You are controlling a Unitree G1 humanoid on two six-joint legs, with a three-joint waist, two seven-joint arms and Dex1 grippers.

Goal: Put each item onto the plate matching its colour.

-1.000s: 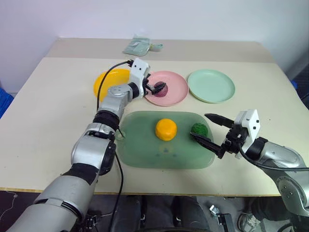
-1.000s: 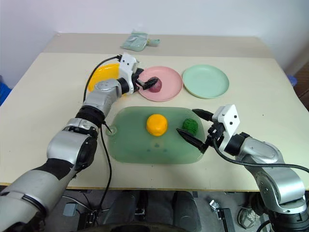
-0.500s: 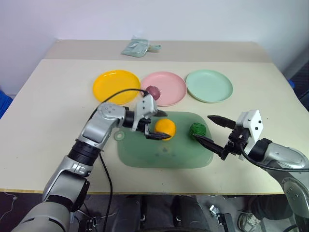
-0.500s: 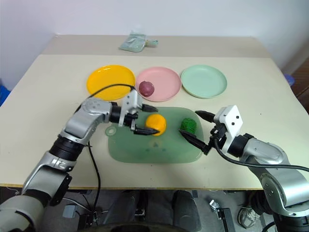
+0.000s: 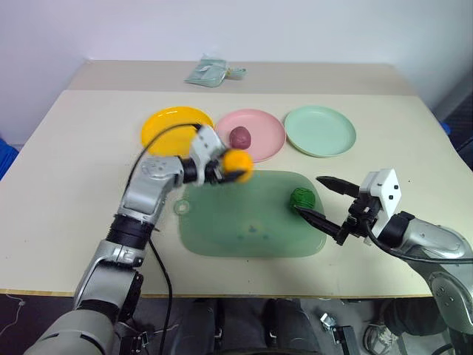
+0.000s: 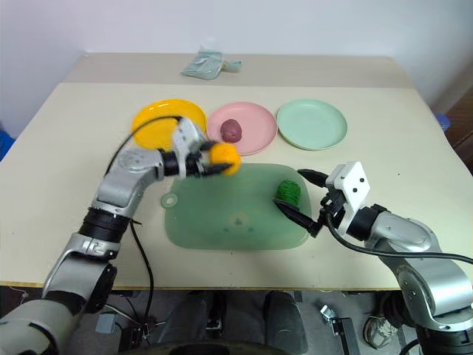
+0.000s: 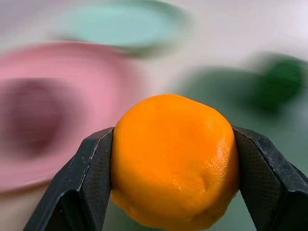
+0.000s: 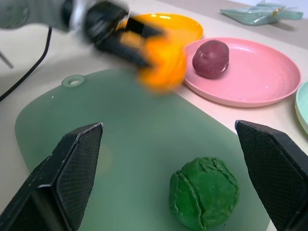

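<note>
L pincer (image 5: 228, 167) is clenched on the orange ball (image 5: 237, 164), one black finger (image 7: 84, 187) pressed to each side of it, w/ the ball lifted clear of the desk (image 5: 66, 185) over the far-left edge of the big translucent green tray (image 5: 251, 218), just beside the near rim of the pink plate (image 5: 267, 133). Maroon ball (image 5: 239, 136) sits on the pink plate, a bit left of its centre. Yellow-orange plate (image 5: 166, 126) lies to the left of the pink one, nothing on it; the L arm's black cable arcs across its near edge. Pale mint green plate (image 5: 320, 130) is on the right of the row, nothing on it, rim nearly touching the pink plate's. The 3 plates stand in a line behind the tray. Bumpy dark green ball (image 5: 302, 197) rests on the tray near its right end. R pincer (image 5: 327, 203) is released, fingers spread wide, pointing toward the left; the green ball lies just beside its nearer fingertip, apart from it as far as the head views tell; in the R wrist view the ball sits between the two fingers (image 8: 67, 173), not gripped. A pale green packet (image 5: 209, 72) lies at the far side of the desk, well apart from the rest.
</note>
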